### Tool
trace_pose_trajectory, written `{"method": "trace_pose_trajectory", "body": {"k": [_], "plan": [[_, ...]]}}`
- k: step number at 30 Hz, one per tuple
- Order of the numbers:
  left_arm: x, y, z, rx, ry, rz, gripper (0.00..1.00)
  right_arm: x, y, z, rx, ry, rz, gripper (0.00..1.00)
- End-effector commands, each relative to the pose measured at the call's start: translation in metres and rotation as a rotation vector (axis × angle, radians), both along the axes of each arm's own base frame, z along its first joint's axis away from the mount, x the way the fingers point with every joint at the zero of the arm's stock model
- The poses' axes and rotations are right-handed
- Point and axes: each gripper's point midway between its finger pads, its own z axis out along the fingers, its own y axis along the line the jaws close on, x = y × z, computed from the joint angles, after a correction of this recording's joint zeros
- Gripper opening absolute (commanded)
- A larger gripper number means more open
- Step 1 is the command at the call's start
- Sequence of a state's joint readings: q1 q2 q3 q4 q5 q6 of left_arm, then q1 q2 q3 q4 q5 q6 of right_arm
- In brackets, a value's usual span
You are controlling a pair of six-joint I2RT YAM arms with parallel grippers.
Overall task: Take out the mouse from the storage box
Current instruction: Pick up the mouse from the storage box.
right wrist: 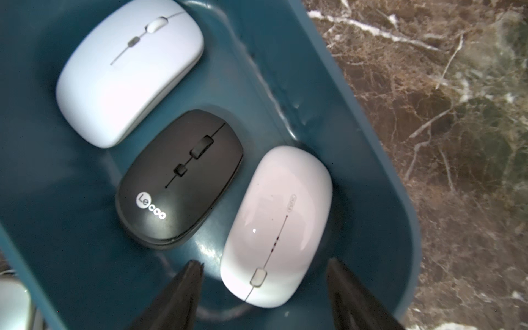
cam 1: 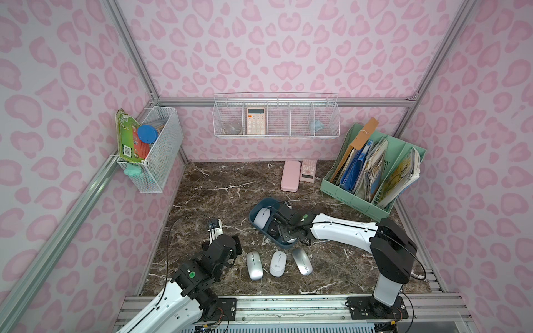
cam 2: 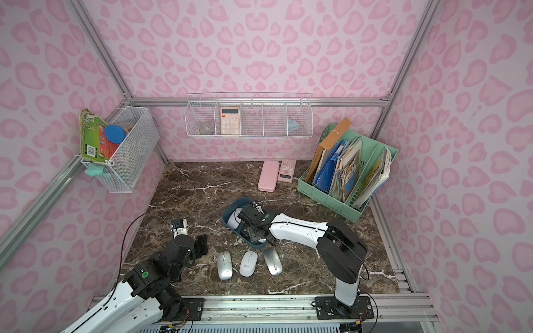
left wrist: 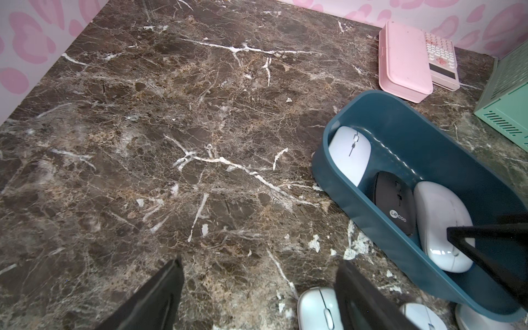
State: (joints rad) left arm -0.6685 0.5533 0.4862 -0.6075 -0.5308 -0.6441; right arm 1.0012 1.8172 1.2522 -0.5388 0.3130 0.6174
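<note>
The dark blue storage box (cam 1: 257, 208) (right wrist: 57, 185) lies slantwise on the marble table and holds three mice. They are a matte white mouse (right wrist: 128, 71), a black mouse (right wrist: 183, 180) and a glossy white mouse (right wrist: 280, 214). My right gripper (right wrist: 264, 261) (cam 1: 290, 236) reaches down into the box's near end. It is open, with a finger on either side of the glossy white mouse's front and a gap to each. My left gripper (left wrist: 260, 262) (cam 1: 221, 250) hangs open over bare table to the left of the box, holding nothing.
Three more mice (cam 1: 254, 265) (cam 1: 277, 263) (cam 1: 302, 261) lie in a row in front of the box. A pink case (cam 1: 290, 176) and pink calculator (cam 1: 308, 170) sit at the back. A mint file rack (cam 1: 372, 176) stands back right. White wire baskets (cam 1: 276, 121) (cam 1: 150, 150) hang on the walls.
</note>
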Motion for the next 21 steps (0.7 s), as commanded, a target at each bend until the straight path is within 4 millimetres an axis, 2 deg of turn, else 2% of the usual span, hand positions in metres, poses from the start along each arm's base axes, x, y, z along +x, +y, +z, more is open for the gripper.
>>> {"method": "trace_pose_trajectory", "body": {"k": [1,8,11,18,21], "plan": [[0.001,0.0,0.003,-0.008,-0.02,-0.005,0.87,-0.001,-0.004,-0.006,-0.035,0.019,-0.01,0.72],[-0.001,0.0,0.004,-0.018,-0.029,-0.008,0.9,0.0,-0.008,-0.016,-0.048,0.042,-0.018,0.74],[-0.001,0.0,0.004,-0.017,-0.028,-0.008,0.9,0.003,-0.016,-0.02,-0.065,0.048,-0.03,0.75],[-0.001,0.001,0.004,-0.019,-0.03,-0.006,0.9,0.013,-0.039,-0.016,-0.068,0.035,-0.063,0.74],[-0.001,0.001,0.004,-0.018,-0.031,-0.004,0.9,0.015,-0.038,-0.011,-0.06,0.019,-0.052,0.75]]}}
